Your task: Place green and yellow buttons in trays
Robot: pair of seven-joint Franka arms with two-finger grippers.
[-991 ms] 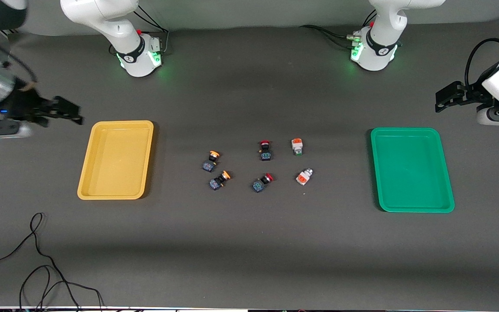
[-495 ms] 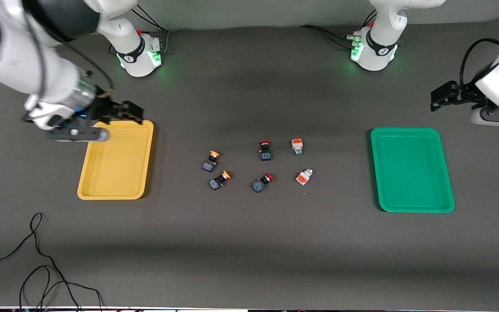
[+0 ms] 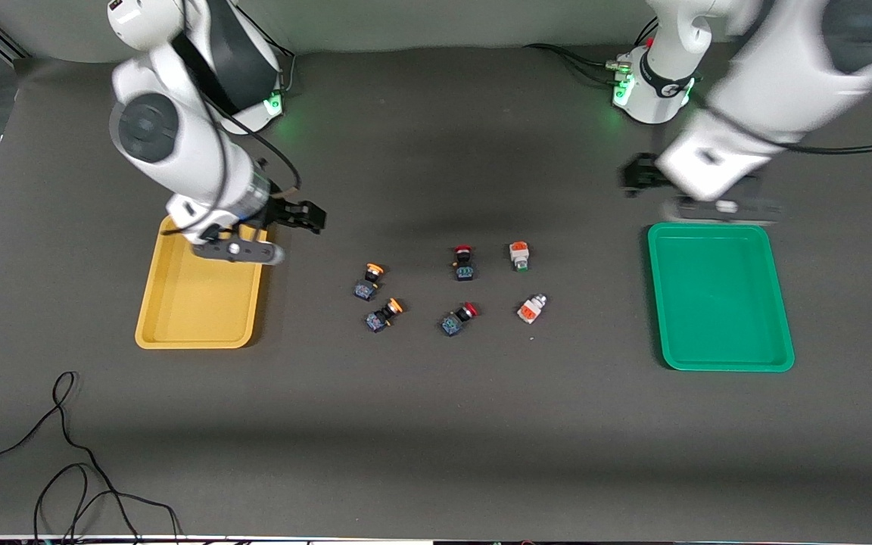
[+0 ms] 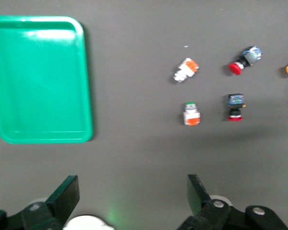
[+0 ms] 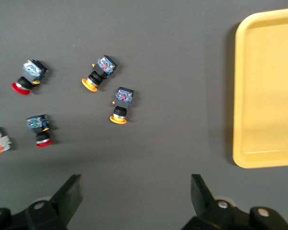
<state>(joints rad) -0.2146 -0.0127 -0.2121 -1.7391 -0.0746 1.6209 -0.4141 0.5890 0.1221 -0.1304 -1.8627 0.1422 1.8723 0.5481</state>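
Note:
Two yellow-capped buttons (image 3: 368,280) (image 3: 384,313) and two white-and-orange green-capped buttons (image 3: 519,256) (image 3: 531,308) lie loose mid-table. The mustard tray (image 3: 201,303) sits toward the right arm's end, the green tray (image 3: 720,303) toward the left arm's end, both holding nothing. My right gripper (image 3: 307,217) hangs open and empty beside the mustard tray's rim; its wrist view shows the yellow buttons (image 5: 98,73) (image 5: 121,105) and that tray (image 5: 269,91). My left gripper (image 3: 633,179) is open and empty over the table by the green tray's rim; its wrist view shows the green-capped buttons (image 4: 186,70) (image 4: 191,114) and the green tray (image 4: 38,79).
Two red-capped switches (image 3: 464,263) (image 3: 458,319) lie between the yellow and green-capped pairs. A black cable (image 3: 65,454) loops on the table near the front camera at the right arm's end. Bare dark table surrounds the cluster.
Both arms have swung in from the table's ends toward the middle: the right gripper passed over the mustard tray's corner, and the left gripper came in by the green tray's rim. The buttons have not moved.

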